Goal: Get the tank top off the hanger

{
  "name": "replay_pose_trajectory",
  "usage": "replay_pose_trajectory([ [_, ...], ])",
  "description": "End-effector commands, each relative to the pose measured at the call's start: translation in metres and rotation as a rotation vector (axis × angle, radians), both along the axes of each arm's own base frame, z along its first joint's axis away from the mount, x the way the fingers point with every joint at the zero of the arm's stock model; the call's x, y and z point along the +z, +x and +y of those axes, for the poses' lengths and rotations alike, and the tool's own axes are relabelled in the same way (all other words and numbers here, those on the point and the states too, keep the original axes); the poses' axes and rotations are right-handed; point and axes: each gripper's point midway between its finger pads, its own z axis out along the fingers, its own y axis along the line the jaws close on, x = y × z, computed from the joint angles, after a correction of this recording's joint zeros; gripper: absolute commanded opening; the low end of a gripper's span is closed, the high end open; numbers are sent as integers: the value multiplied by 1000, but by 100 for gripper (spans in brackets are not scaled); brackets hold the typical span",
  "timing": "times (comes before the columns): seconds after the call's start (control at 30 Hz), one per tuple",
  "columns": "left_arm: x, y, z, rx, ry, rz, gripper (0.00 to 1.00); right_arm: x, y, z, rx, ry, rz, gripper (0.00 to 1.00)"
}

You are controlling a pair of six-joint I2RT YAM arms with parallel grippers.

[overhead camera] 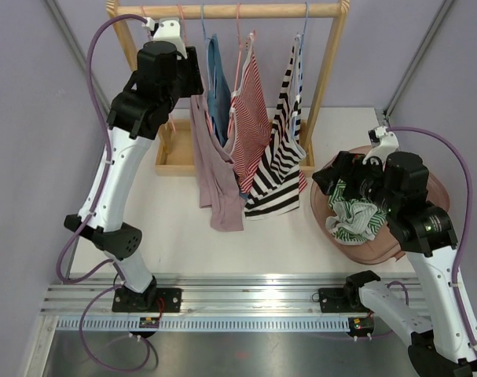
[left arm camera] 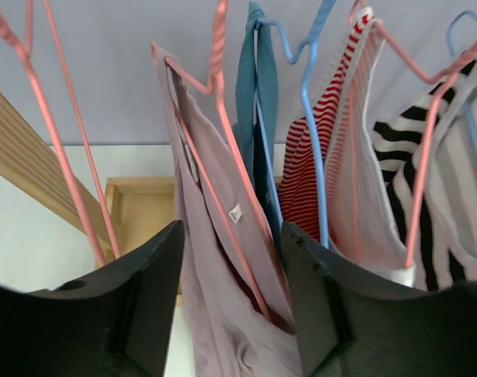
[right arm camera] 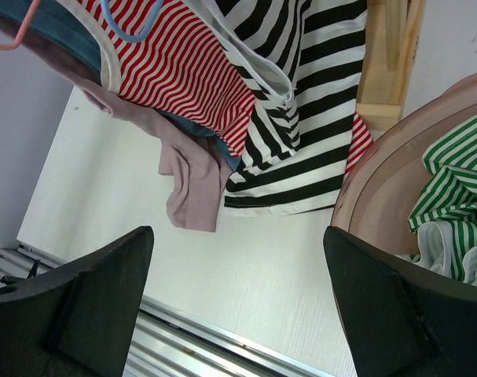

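The left gripper (left arm camera: 232, 236), raised to the wooden rack (overhead camera: 262, 11) in the upper left of the overhead view, stood with its fingers apart on either side of the mauve tank top (overhead camera: 216, 177), closed on nothing. The garment hung on a pink hanger (left arm camera: 219, 47), leftmost of four tops on the rail. Its long axis ran straight down from the rail toward the white table (overhead camera: 175, 228), and its hem drooped lowest of the row at frame centre. In the left wrist view the mauve cloth filled the gap between the two dark fingers, directly ahead of the hand, with the hanger's wire shoulder slanting across it.

The left arm was plainly the nearer. The right gripper (right arm camera: 238, 236), also spread and empty, hovered at the right of the overhead frame above a brownish basin (overhead camera: 438, 192) holding a crumpled green-striped garment (overhead camera: 356, 220), well apart from the rack.

Pressed close on the mauve top's right hung a teal tank top (overhead camera: 218, 90). Next to that came a red-striped one (overhead camera: 252, 126), then a black-and-white striped one (overhead camera: 276, 169). The teal top and its blue hanger (left arm camera: 304, 94) sat just beside the right finger, so closing there risked catching the neighbouring cloth or a hanger wire. Pulling the mauve strap clear would likely call for a grip on the fabric alone, below the wire shoulder.
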Motion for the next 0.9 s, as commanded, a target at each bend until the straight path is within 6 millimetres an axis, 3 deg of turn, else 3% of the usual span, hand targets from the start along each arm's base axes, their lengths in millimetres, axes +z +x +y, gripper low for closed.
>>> replay_pose_trajectory([
  [0.0,29,6,8,51,-12,-98,52,7,-1,12,76,22,-43,97],
  [0.17,27,8,14,83,18,-93,33,6,-1,16,99,26,-44,97],
  [0.33,35,5,18,90,20,-116,0,7,0,18,112,28,-48,97],
  [0.67,94,-23,33,100,-55,-282,0,9,-3,18,122,30,-58,97],
  [0.87,108,-43,42,95,-84,-325,0,12,-5,18,128,29,-70,97],
])
